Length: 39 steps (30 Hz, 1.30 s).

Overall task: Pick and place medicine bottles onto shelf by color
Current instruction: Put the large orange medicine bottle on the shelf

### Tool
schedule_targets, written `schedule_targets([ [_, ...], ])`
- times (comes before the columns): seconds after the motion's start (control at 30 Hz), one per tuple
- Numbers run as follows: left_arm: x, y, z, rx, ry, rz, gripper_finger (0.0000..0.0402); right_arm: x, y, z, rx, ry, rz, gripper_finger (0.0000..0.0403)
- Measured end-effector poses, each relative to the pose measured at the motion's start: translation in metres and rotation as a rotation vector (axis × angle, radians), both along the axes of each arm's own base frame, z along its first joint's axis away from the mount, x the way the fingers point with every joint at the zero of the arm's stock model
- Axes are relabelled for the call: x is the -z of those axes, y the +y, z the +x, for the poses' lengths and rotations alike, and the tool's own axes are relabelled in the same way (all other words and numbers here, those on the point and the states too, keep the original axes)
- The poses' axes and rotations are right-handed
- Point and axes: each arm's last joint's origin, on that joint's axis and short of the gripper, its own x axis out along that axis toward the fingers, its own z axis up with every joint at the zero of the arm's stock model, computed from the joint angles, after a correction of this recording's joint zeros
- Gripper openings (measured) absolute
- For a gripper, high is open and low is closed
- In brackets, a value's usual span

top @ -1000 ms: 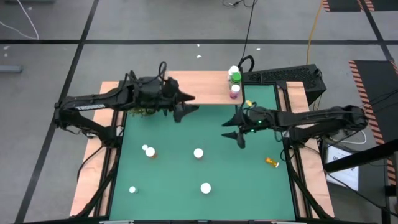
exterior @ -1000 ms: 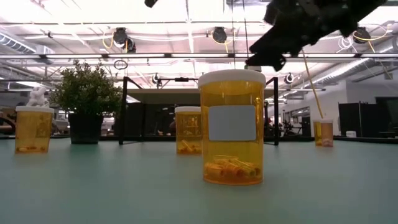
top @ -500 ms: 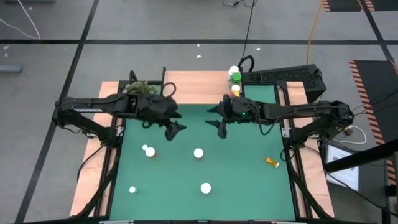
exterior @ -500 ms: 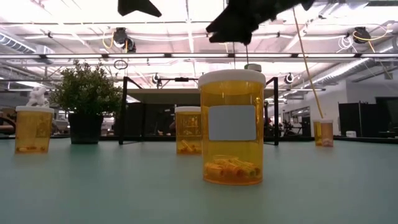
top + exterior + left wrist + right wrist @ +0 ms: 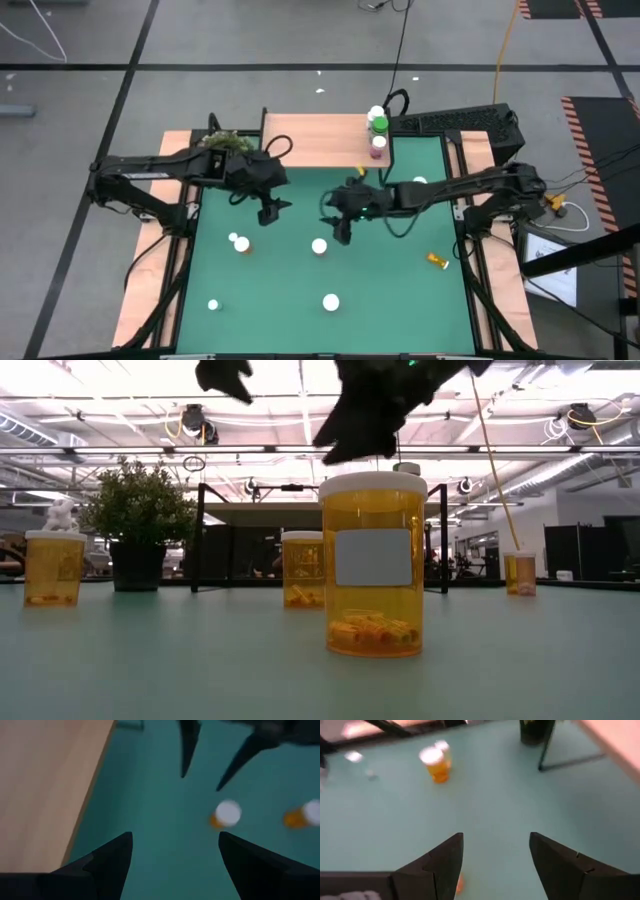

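Looks early on: three bottles point(image 5: 377, 132) sit at the shelf's point(image 5: 310, 140) right end, while five orange ones are still on the mat point(image 5: 280, 290), one tipped over near the right edge. The right gripper point(image 5: 341, 226), fingers apart and empty, hangs just beside the middle bottle point(image 5: 319, 246). The left gripper point(image 5: 270, 211), also spread and empty, hovers near the shelf's front edge.
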Motion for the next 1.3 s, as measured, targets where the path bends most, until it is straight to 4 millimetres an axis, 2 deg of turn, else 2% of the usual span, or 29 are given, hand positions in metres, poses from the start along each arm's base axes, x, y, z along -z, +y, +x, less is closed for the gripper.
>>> schedule_targets([
  [0.2, 0.009, 0.011, -0.012, -0.006, 0.161, 0.023, 0.0296, 0.001, 0.019, 0.037, -0.075, 0.056, -0.04, 0.0226],
  [0.37, 0.013, 0.016, -0.02, -0.036, 0.245, 0.032, 0.0296, 0.025, 0.028, 0.049, -0.118, 0.207, -0.038, 0.0254],
  [0.53, 0.015, 0.017, -0.023, -0.045, 0.281, 0.03, 0.0296, 0.037, 0.044, 0.046, -0.211, 0.274, 0.008, 0.0306],
  [0.73, 0.015, 0.016, -0.023, -0.043, 0.287, 0.029, 0.0296, 0.044, 0.057, 0.049, -0.231, 0.238, -0.107, 0.0346],
  [0.83, 0.016, 0.015, -0.024, -0.056, 0.296, 0.015, 0.0296, 0.06, 0.056, 0.049, -0.207, 0.238, -0.105, 0.0349],
  [1.03, 0.018, 0.008, -0.028, -0.069, 0.337, -0.012, 0.0296, 0.067, 0.054, 0.049, -0.21, 0.231, -0.077, 0.0349],
  [1.3, 0.017, 0.003, -0.026, -0.07, 0.321, -0.023, 0.0296, 0.087, 0.048, 0.04, -0.231, 0.247, -0.002, 0.0308],
])
